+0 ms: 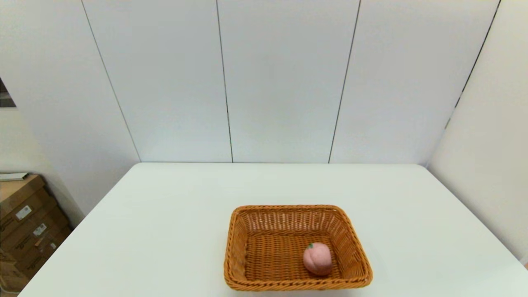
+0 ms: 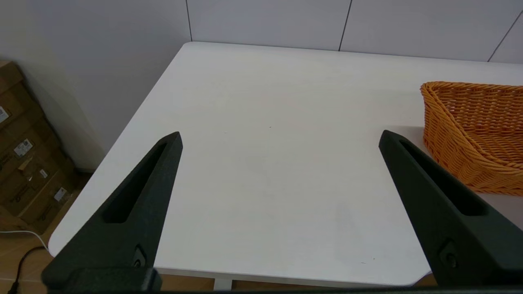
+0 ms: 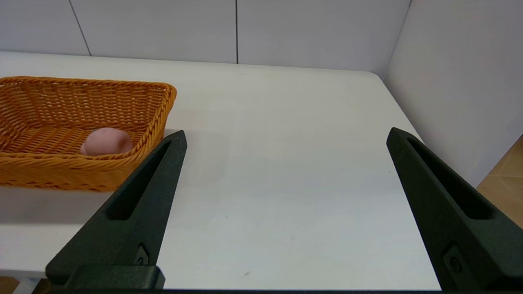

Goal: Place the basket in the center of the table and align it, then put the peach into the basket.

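The right pincer [image 3: 286,136] hangs above the white counter [image 3: 286,183] with its two black fingers [image 3: 135,208] spread wide apart and nothing between them, only bare counter surface. Off to one side sits the orange-brown wicker basket [image 3: 81,173], resting flat on the counter, its braided rim near one fingertip but apart from it. The pink peach [image 3: 107,142] lies inside the basket, close to the near wall and partly hidden behind the rim. Pale wall panels [image 3: 237,28] stand beyond the counter's far edge, and a strip of wooden floor [image 3: 504,179] shows past the counter's rounded corner.
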`<control>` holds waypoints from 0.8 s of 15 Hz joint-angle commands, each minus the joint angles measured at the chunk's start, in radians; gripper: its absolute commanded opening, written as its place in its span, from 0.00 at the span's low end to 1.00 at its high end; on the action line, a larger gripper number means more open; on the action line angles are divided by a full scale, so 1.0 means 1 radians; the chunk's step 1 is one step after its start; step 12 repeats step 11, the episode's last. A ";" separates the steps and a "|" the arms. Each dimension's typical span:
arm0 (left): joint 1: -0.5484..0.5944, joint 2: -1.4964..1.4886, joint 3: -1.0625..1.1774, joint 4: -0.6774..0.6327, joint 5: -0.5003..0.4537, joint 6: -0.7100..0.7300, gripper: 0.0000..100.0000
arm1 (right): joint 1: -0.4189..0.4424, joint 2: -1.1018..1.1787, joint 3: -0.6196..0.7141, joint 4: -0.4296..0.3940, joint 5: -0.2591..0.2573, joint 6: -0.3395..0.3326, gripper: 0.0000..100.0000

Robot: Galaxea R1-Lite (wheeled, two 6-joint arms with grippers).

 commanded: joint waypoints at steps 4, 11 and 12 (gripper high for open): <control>0.000 0.000 0.000 0.001 0.000 0.002 1.00 | 0.000 0.000 -0.001 0.000 -0.004 0.007 1.00; 0.000 0.000 0.000 0.001 0.000 0.003 1.00 | 0.000 0.000 -0.001 0.001 -0.008 0.013 1.00; 0.000 0.000 0.000 0.001 0.000 0.003 1.00 | 0.000 0.000 -0.001 0.001 -0.008 0.013 1.00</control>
